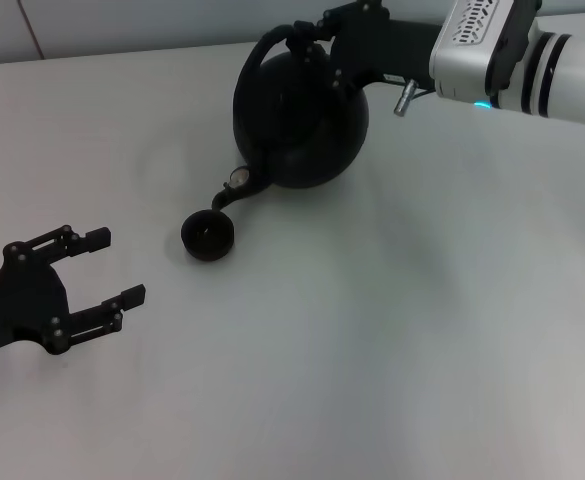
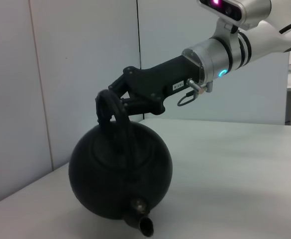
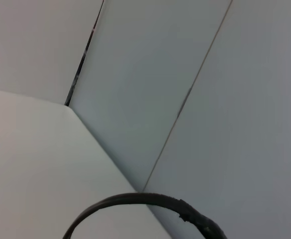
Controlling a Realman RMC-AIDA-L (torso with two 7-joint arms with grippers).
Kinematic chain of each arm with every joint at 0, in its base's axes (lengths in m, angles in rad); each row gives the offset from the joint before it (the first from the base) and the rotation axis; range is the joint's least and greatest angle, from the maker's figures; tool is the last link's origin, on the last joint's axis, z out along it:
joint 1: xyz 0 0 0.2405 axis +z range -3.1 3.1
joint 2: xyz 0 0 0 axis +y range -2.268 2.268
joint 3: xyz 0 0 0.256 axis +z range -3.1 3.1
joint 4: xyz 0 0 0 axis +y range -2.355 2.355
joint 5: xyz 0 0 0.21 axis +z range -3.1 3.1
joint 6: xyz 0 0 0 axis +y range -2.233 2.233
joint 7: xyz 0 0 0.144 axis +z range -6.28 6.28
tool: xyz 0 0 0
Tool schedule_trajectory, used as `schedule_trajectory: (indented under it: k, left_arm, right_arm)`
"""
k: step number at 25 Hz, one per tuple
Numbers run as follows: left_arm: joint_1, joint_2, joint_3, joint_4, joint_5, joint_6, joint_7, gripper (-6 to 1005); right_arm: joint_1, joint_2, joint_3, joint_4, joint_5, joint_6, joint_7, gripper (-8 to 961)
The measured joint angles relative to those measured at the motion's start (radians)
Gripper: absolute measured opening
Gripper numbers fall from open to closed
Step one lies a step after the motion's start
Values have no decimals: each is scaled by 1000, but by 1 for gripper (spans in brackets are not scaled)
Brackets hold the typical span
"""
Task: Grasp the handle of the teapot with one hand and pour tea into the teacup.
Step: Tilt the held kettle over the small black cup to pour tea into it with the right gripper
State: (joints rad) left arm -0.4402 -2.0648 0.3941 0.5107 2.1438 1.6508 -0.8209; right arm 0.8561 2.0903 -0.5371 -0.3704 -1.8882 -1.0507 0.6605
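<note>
The round black teapot (image 1: 302, 115) (image 2: 119, 169) hangs tilted, its spout (image 1: 234, 188) (image 2: 141, 221) pointing down toward the small black teacup (image 1: 208, 236) on the white table. My right gripper (image 1: 312, 40) (image 2: 110, 107) is shut on the arched handle (image 1: 257, 55) (image 2: 116, 122) at the pot's top. A curve of the handle (image 3: 135, 204) shows in the right wrist view. My left gripper (image 1: 107, 268) rests open near the table's left edge, apart from the cup, holding nothing.
The white table (image 1: 392, 330) stretches in front and to the right of the teapot. Grey wall panels (image 2: 75, 74) stand behind the table.
</note>
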Motion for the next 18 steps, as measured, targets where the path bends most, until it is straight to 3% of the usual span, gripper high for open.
schedule_trajectory:
  k: [18]
  left_arm:
    - [0,0,0,0,1,-7,-6,752]
  right_arm:
    - [0,0,-50,-1,18,6,-19,108]
